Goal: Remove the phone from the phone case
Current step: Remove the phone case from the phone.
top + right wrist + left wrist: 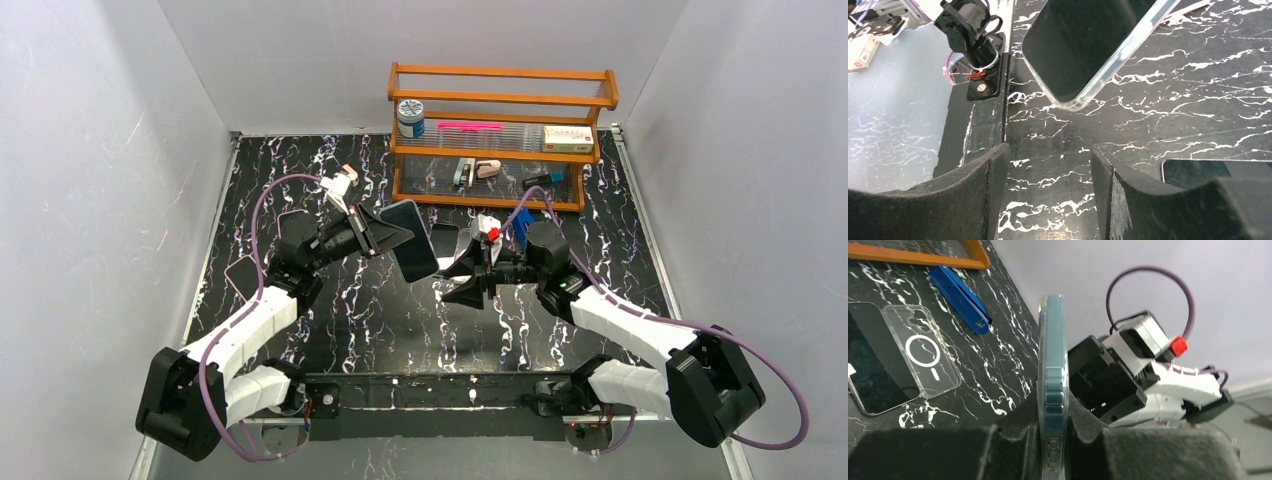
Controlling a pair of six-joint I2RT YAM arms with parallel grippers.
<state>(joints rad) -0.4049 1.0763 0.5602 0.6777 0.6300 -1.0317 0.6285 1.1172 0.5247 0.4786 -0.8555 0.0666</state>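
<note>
Grip: left gripper (385,238) clamps the teal phone (410,240) in its clear plastic case (1120,57) aloft mid-scene, long axis running near-to-far. Right gripper (455,283), jaws apart and empty, sits just right of its near end.

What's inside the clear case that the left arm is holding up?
A phone with a dark screen fills the case, and its teal edge shows through the clear rim. The left end effector clamps the middle of one long side, hiding that part.
</note>
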